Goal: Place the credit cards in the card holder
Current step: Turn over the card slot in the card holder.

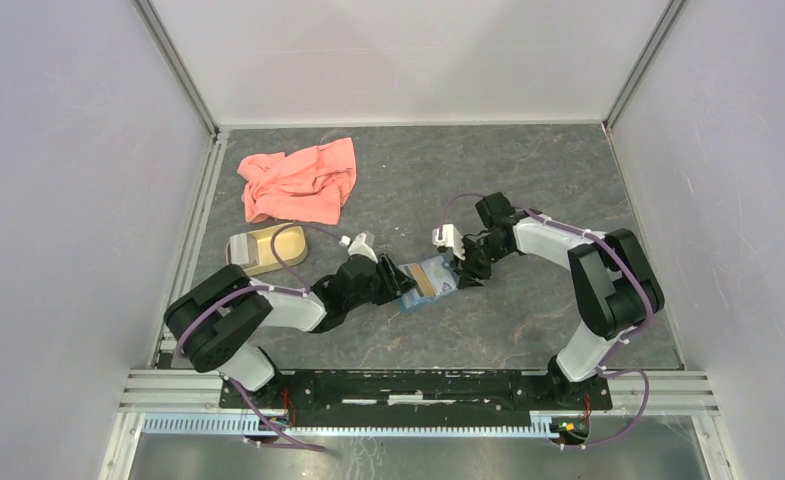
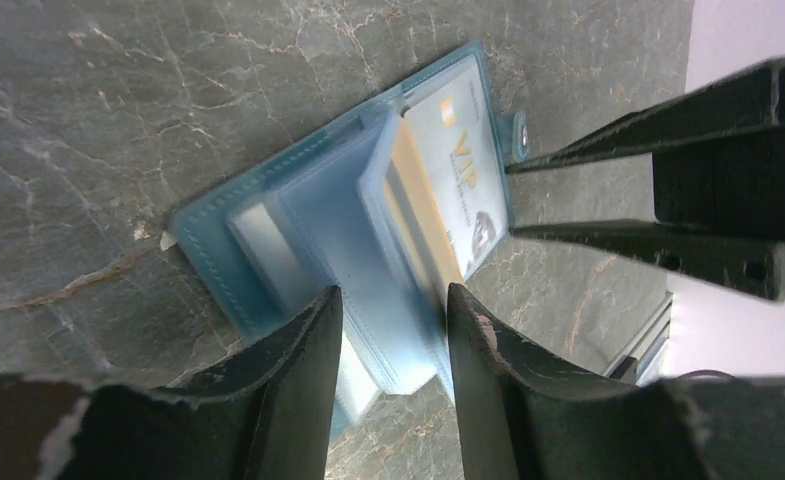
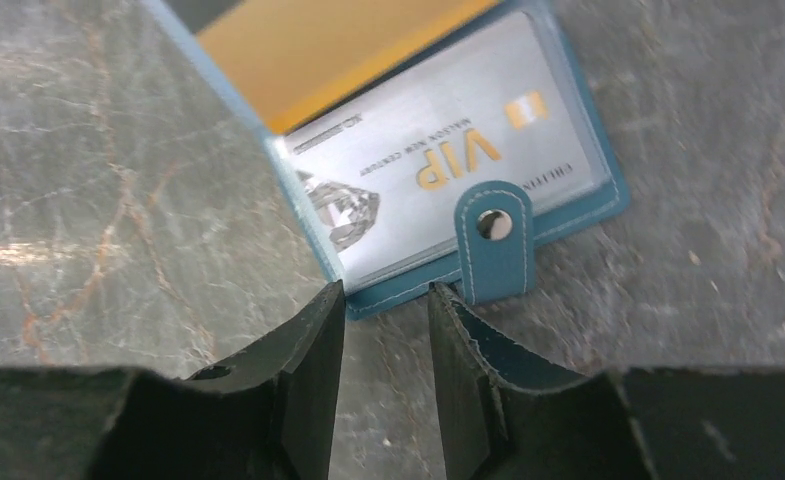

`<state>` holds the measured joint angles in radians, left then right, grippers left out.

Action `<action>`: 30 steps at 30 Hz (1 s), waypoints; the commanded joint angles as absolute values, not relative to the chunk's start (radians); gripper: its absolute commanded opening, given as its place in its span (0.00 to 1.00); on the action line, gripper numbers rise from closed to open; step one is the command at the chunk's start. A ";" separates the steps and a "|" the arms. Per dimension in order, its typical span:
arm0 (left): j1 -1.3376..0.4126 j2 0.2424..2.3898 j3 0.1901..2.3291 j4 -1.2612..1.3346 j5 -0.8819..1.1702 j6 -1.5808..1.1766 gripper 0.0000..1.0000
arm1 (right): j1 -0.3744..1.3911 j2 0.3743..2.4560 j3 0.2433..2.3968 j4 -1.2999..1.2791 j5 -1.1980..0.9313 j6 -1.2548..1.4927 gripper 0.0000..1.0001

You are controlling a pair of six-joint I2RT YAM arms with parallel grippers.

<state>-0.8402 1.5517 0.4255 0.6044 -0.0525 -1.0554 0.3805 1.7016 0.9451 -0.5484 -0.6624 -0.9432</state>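
Jaws, left: your left gripper (image 1: 400, 281) (image 2: 388, 300) is standing with its fingers a little apart. The clear sleeves are running into the gap, and you cannot tell whether the fingers are pinching them or only straddling them.
Jaws, right: your right gripper (image 1: 458, 274) (image 3: 386, 290) is hanging with its fingers narrowly parted. Bare table (image 1: 528, 180) is showing between them, and they are grasping nothing.
Card holder: the card holder (image 1: 420, 299) (image 2: 208, 240) (image 3: 613, 190) is lying open on the table between your two grippers, with the left gripper at one edge and the right gripper at the other.
Silver card: the silver card (image 2: 463, 165) (image 3: 448, 150), marked VIP, is sitting under a clear sleeve against the teal cover.
Gold card: the gold card (image 1: 430, 272) (image 2: 415, 205) (image 3: 338, 50) is sitting in the open holder beside the silver card. You cannot tell how deep it is sitting in its sleeve.
Snap tab: the snap tab (image 2: 518, 135) (image 3: 493, 245) is folding over the silver card's edge, just beside your right fingertips.
Elsewhere: a pink cloth (image 1: 298, 180) and a tan dish (image 1: 268, 248) are lying well apart from the holder, on the left.
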 commanded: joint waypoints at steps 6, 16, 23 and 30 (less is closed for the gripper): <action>-0.847 1.405 0.467 0.423 -0.148 -0.906 0.50 | 0.415 1.637 1.003 -0.588 -0.645 -0.960 0.47; -0.847 1.134 0.404 0.286 -0.182 -0.844 0.51 | 0.377 1.534 0.959 -0.471 -0.938 -0.804 0.46; -0.843 1.205 0.349 0.517 -0.078 -0.912 0.50 | 0.459 1.577 0.885 -0.162 -0.838 -0.384 0.23; -0.842 1.292 0.368 0.555 -0.066 -0.922 0.50 | 0.494 1.694 0.910 -0.172 -0.732 -0.339 0.13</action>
